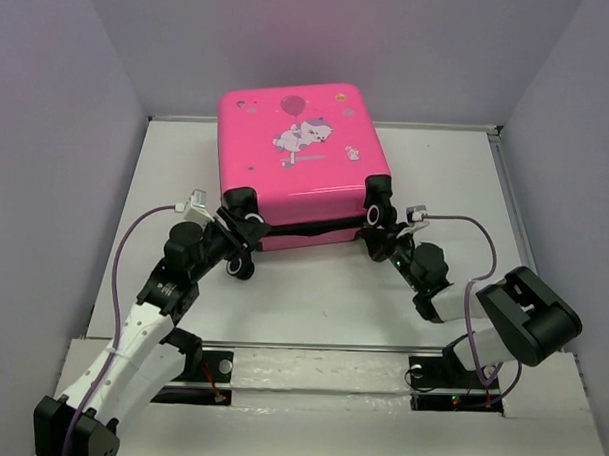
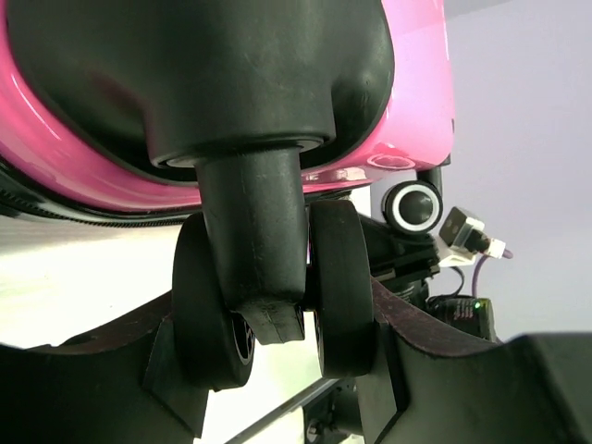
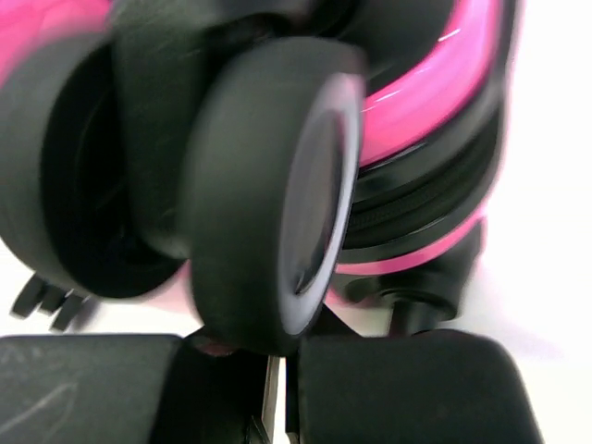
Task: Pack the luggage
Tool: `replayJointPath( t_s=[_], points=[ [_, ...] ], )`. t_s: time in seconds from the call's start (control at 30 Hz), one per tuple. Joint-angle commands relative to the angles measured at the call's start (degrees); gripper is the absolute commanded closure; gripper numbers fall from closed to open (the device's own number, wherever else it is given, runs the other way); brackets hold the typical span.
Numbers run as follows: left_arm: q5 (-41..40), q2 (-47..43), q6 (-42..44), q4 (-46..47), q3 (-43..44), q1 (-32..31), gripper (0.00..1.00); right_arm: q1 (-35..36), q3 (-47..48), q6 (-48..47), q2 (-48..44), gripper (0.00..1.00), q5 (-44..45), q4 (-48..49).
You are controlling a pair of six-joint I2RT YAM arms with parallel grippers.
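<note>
A pink suitcase [image 1: 302,158] is lying flat and closed at the far middle of the white table [image 1: 312,308], its wheels facing the arms. The left gripper [image 2: 282,365] is clamping the near-left wheel [image 2: 338,287] between its fingers, probably to steady the case. The right gripper [image 3: 282,370] is moving quickly, clenched and empty, just beneath the near-right wheel [image 3: 268,185].

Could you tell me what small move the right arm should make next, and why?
Probably reopen the right gripper and re-aim it. Its jaws are shut just short of the black caster wheel of the bright pink hard-shell suitcase, apparently gripping nothing.
</note>
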Motion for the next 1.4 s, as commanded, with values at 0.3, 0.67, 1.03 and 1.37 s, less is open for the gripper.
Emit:
replayJointPath(
  t_s=[0.3, 0.67, 1.03, 1.37],
  points=[
    [2.43, 8.36, -1.96, 30.65, 11.18, -9.35, 0.94, 29.03, 12.4, -0.54, 14.87, 0.93, 11.26, 11.92],
    [5.51, 12.76, -8.28, 37.17, 16.45, -12.43, 0.94, 37.57, 34.8, 6.39, 29.9, 0.93, -3.59, 11.37],
    [0.59, 3.98, -10.41, 35.25, 7.94, -13.66, 0.94, 38.18, 33.53, 13.53, 30.8, 0.92, 5.61, 17.54],
    [-2.93, 0.63, -8.38, 29.52, -2.0, -13.22, 0.52, 38.18, 16.45, 4.91, -0.72, 0.13, 14.68, -25.57]
  ],
)
